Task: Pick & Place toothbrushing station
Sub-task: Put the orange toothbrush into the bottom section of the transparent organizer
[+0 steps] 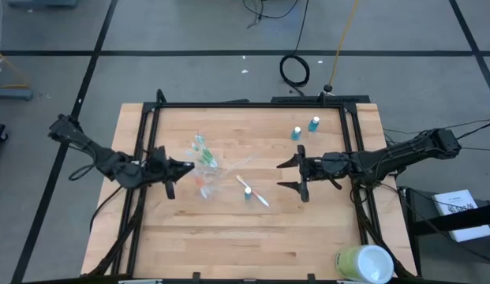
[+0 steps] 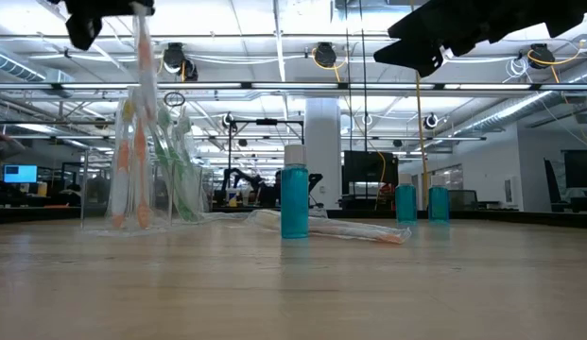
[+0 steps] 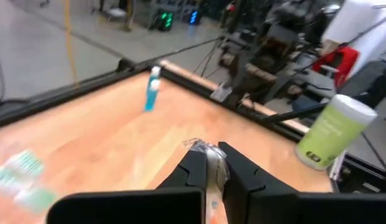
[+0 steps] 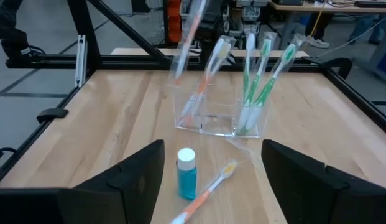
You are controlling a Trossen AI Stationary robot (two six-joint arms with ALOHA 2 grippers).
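Clear square plastic cup (image 4: 219, 112) holding thin green and orange toothbrushes (image 4: 258, 81), upright on pale wooden table (image 1: 229, 237). Beside cup, left gripper (image 1: 175, 168) clenched on a wrapped orange toothbrush (image 2: 142, 113). Right gripper (image 1: 290, 174) released, hovering past a small blue white-capped tube (image 4: 186, 173) just in front of cup.

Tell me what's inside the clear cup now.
The clear cup holds upright toothbrushes: green-handled ones on one side, orange-handled ones on the other. No tubes inside it.
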